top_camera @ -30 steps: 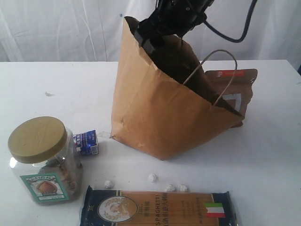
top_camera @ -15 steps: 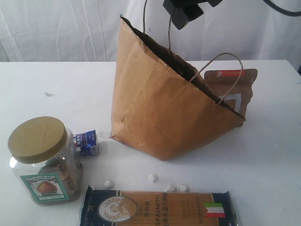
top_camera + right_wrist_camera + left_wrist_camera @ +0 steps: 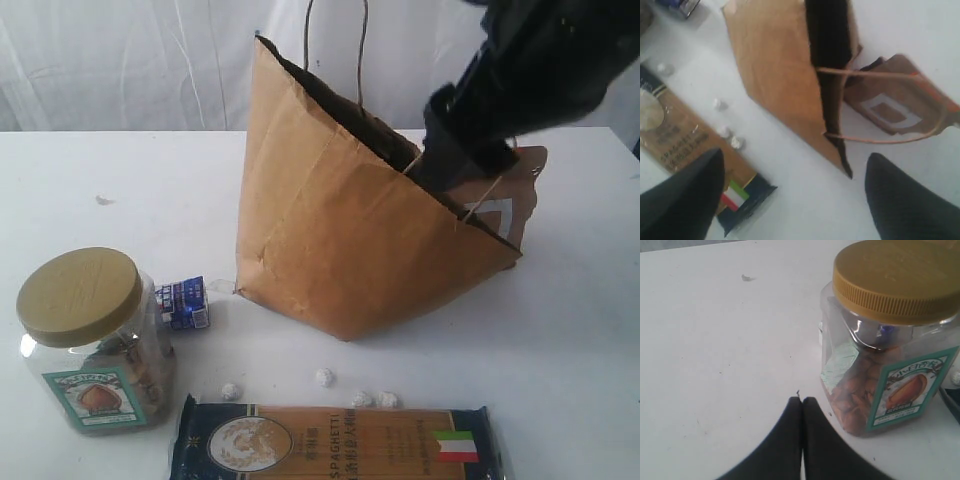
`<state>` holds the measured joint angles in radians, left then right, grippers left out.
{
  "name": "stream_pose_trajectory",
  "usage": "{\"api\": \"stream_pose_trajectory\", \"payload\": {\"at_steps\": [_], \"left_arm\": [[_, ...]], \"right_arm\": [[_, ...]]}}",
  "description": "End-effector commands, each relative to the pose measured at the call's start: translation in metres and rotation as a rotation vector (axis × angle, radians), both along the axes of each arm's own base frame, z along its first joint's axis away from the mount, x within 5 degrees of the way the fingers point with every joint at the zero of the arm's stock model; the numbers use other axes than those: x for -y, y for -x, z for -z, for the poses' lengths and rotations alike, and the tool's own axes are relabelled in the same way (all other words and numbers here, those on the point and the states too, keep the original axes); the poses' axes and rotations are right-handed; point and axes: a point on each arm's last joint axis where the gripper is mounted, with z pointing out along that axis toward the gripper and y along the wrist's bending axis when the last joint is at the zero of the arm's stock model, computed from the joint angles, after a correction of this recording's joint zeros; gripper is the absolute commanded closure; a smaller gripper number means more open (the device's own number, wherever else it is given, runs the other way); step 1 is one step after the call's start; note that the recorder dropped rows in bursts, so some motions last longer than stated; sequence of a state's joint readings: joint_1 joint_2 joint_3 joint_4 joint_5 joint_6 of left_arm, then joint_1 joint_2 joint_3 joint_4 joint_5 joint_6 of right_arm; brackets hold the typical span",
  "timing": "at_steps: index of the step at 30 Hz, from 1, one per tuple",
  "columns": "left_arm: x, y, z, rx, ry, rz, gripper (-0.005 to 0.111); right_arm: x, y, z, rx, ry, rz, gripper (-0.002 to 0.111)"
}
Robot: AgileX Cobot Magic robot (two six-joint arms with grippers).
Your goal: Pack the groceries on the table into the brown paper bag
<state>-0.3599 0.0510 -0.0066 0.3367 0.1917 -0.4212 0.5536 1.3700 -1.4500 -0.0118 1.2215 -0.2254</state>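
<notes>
The left gripper (image 3: 801, 402) is clenched empty beside the tan-lidded clear jar (image 3: 890, 340); the right gripper (image 3: 794, 156) is spread wide above the brown paper bag (image 3: 330, 240).

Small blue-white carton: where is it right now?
Exterior view, left side: the small blue-white carton sits on the table, between the tan-lidded clear jar and the brown paper bag, nearer the jar.

A wide white worktop (image 3: 120, 180) is occupied near its middle by a tall kraft-brown paper bag (image 3: 330, 230), with a brown pouch (image 3: 530, 190) just behind it. At front left, a tan-lidded clear jar (image 3: 95, 340) is set beside a small blue-white carton (image 3: 185, 302). A blue spaghetti packet (image 3: 330, 442) is laid flat along the front edge, and tiny whitish balls (image 3: 325, 377) are scattered just beyond it.
</notes>
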Motion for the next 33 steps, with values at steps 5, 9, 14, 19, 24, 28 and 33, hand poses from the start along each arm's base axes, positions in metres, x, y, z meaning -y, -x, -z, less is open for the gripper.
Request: {"api": "stream_pose_trajectory", "payload": {"at_steps": [5,9,14,19,24,28,33], "left_arm": [[0.000,0.000,0.002,-0.004,-0.004,-0.001,0.107],[0.000,0.000,0.002,-0.004,-0.004,-0.001,0.107],[0.000,0.000,0.002,-0.004,-0.004,-0.001,0.107],[0.000,0.000,0.002,-0.004,-0.004,-0.001,0.107],[0.000,0.000,0.002,-0.004,-0.004,-0.001,0.107],[0.000,0.000,0.002,-0.004,-0.004,-0.001,0.107],[0.000,0.000,0.002,-0.004,-0.004,-0.001,0.107]], "right_arm": [[0.003,-0.016,0.050,-0.060,-0.110,-0.069,0.047],[-0.003,-0.033,0.065,-0.038,-0.092,-0.110,0.047],[-0.011,-0.050,0.080,-0.006,-0.078,-0.142,0.047],[-0.012,-0.055,0.080,0.039,-0.079,-0.138,0.047],[-0.011,-0.058,0.081,0.057,-0.067,-0.136,0.047],[-0.010,-0.061,0.087,0.028,-0.058,-0.131,0.047],[-0.014,-0.062,0.098,-0.034,-0.058,-0.145,0.051]]}}
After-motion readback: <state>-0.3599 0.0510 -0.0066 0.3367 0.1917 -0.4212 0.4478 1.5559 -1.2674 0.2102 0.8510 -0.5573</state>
